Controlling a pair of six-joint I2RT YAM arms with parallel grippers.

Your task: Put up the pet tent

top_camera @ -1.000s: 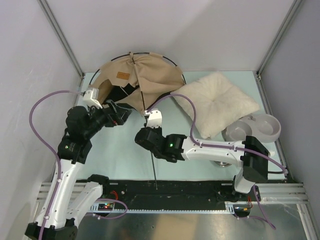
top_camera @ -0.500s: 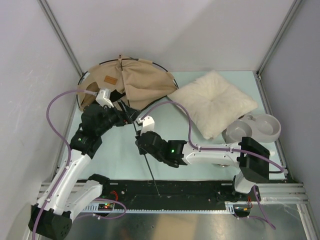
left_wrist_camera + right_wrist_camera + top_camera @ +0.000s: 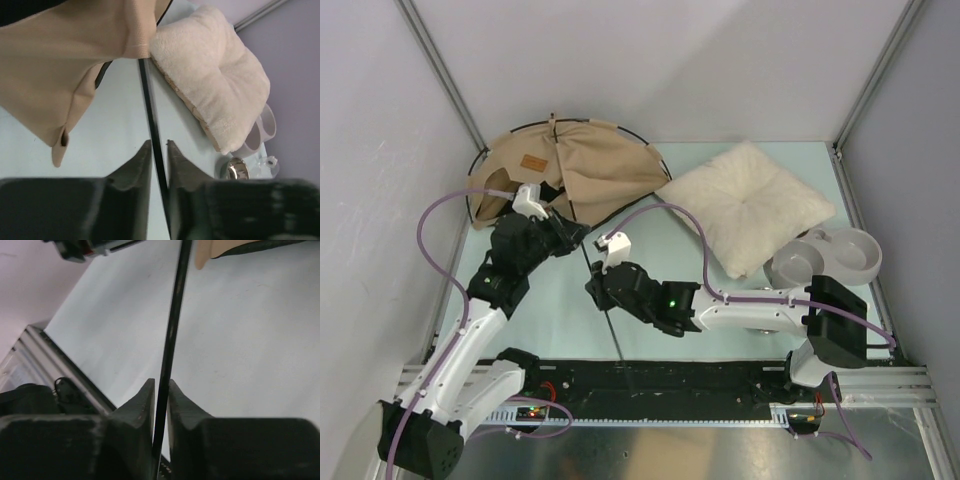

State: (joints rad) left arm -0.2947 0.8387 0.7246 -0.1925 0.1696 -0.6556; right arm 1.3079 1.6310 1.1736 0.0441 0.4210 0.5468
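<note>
Pet tent (image 3: 600, 170) farther left; pole (image 3: 148, 100) inside narrow left gripper (image 3: 158, 144), loose in right gripper (image 3: 160, 382)

The pet tent (image 3: 582, 170) is matt tan woven cloth; its thin pole (image 3: 171, 335) is black and faintly glossy. At three o'clock of it, the pillow (image 3: 750, 205) is fluffy cream plush. The worktop (image 3: 550, 300) is smooth, pale and matt. The left claw (image 3: 159, 145) and right claw (image 3: 160, 382) look like matt black plastic.

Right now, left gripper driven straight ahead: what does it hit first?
Likely the tan hem of the pet tent, where the black pole in the left gripper enters it; depth unclear.
</note>
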